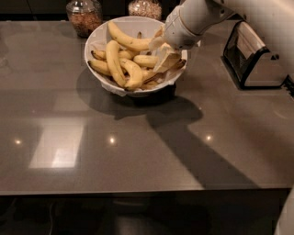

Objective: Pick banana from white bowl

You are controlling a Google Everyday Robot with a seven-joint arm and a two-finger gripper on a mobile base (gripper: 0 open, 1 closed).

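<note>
My gripper (161, 52) hangs low over the right side of the white bowl (90, 42), its jaws apart and angled down and leftward into the fruit, clamped on nothing that I can see. The bowl sits at the far edge of the counter, heaped with yellow bananas. The short banana (146, 60) lying crosswise in the middle has its right end just beside my lower finger and looks the likeliest catch. My white arm (202, 16) reaches in from the upper right, a line that seems chosen to clear the tall rim and its white lining while meeting the pile from the open side. No banana has yet been lifted; all of them rest in the bowl.

Behind the bowl stand two glass jars, a left jar (84, 16) of reddish-brown contents and a right jar (144, 8) of paler ones, both close to the rim. A black-framed holder (257, 64) stands well to the right. The grey countertop (138, 151) is polished enough to mirror small ceiling lights and carries the long shadow of my arm. The room beyond is dark.
</note>
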